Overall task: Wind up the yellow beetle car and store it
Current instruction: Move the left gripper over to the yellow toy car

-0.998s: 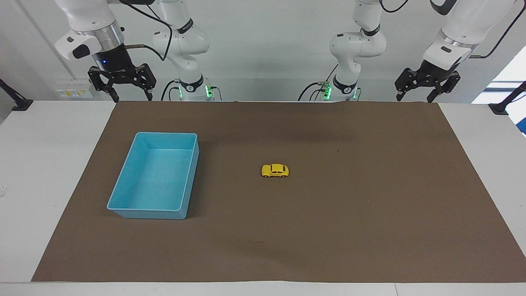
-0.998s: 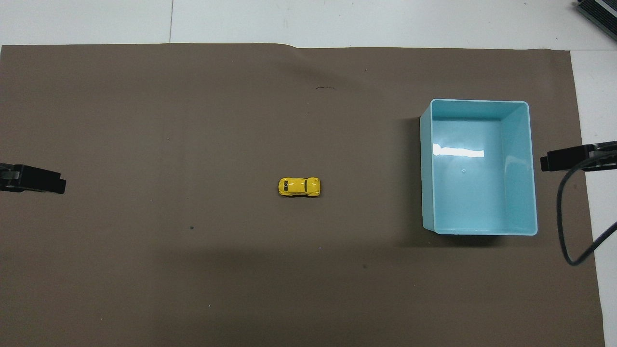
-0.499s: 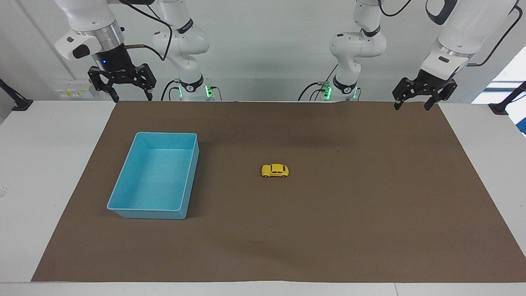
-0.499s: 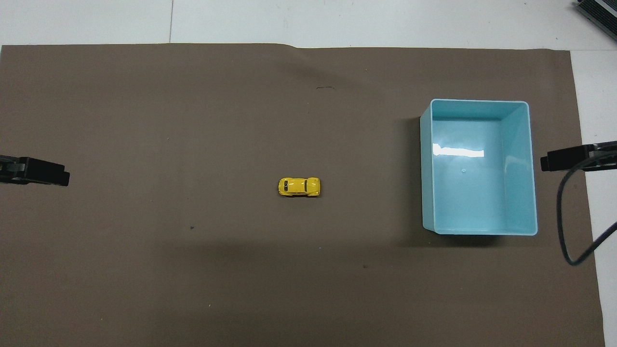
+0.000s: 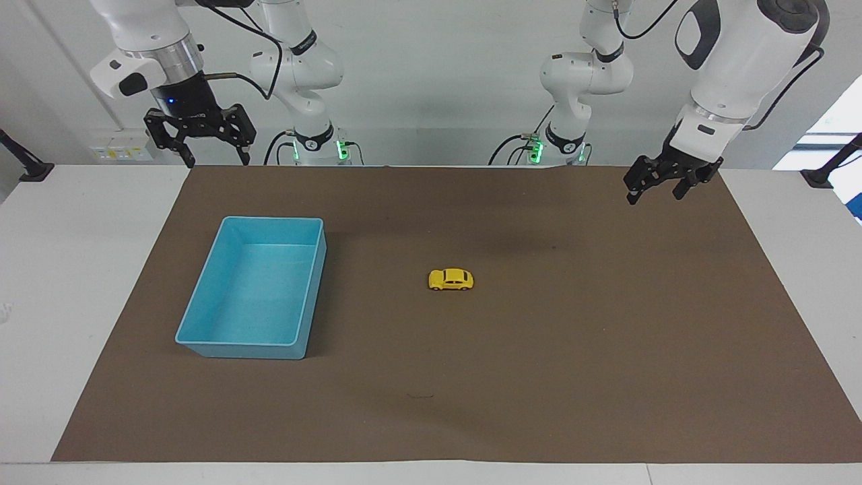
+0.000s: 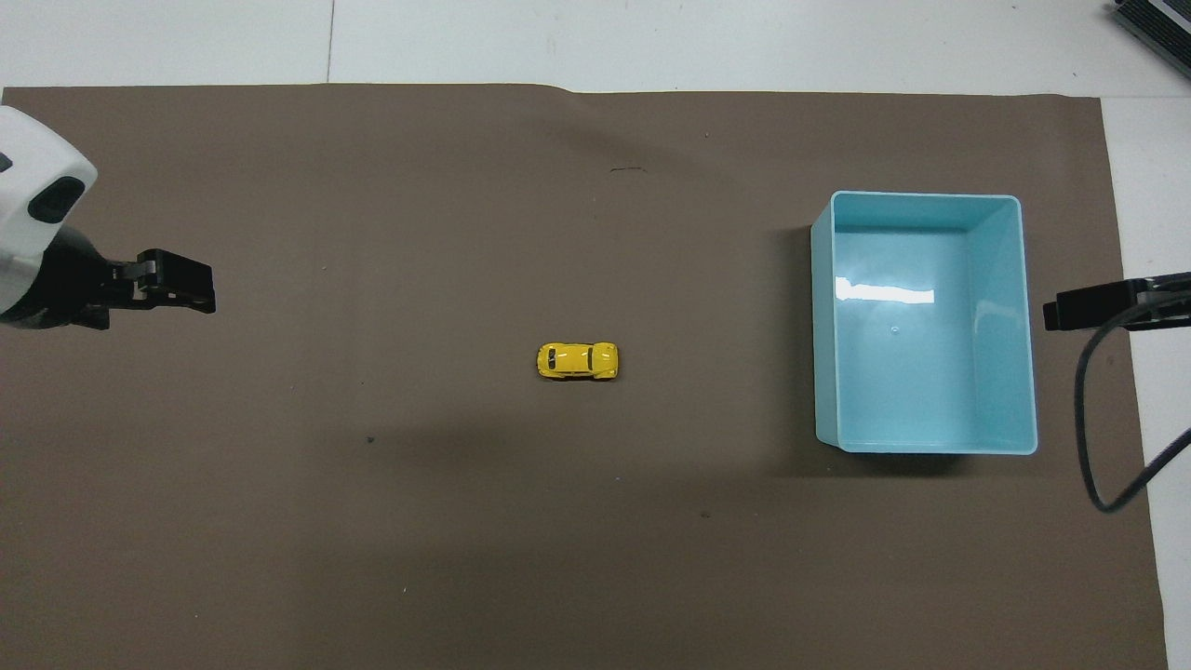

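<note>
On the brown paper mat (image 5: 606,377), mid-table: one tiny bright yellow beetle car (image 5: 450,279), on its wheels, untouched, well apart from the empty light blue plastic tray (image 5: 202,340) toward the right arm's end. Left gripper (image 5: 653,190), fingers spread and empty, hangs over the mat's left-arm end; right gripper (image 5: 217,159), spread wide, waits over the middle of the mat's right-arm edge. Winding and storing both look still to do.

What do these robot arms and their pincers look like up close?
Both arms are glossy white, built of rounded segments with black rings at the joints and thin black cables looping along them. Green lights glow at their bases. Each ends in a black skeletal two-fingered pincer: the left pincer below a white wrist, the right pincer below a silver collar and a black block with a small blue light.
</note>
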Robot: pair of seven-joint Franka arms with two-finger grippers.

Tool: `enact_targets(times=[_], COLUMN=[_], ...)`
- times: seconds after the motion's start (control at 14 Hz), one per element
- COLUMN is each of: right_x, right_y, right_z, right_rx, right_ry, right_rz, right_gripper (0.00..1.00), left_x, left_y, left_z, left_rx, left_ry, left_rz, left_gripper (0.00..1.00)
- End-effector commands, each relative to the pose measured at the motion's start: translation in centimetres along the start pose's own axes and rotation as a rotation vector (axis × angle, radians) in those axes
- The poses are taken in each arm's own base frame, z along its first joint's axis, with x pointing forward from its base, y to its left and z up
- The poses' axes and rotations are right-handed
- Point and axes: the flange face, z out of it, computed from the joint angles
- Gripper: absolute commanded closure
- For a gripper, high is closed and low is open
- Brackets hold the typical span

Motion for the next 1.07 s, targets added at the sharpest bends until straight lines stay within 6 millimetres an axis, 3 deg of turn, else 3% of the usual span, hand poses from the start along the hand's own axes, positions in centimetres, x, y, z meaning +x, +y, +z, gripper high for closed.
enact_targets(times=[0.0, 0.43, 1.0], right_x=[-0.4, -0.4, -0.4], right_y=[0.1, 0.1, 0.1], right_z=[-0.5, -0.5, -0.5], right_rx=[0.008, 0.008, 0.008], right_ry=[-0.004, -0.004, -0.004], right_rz=[0.022, 0.022, 0.022], right_gripper=[0.0, 0.0, 0.0], left_x=[0.6, 1.2, 1.3], left_y=[1.0, 3.4, 11.3], left_z=[1.3, 4.0, 9.9], left_rx=[-0.046, -0.125, -0.134], left_ry=[0.0, -0.001, -0.061], left_rz=[-0.153, -0.595, -1.228], left_gripper=[0.0, 0.0, 0.0])
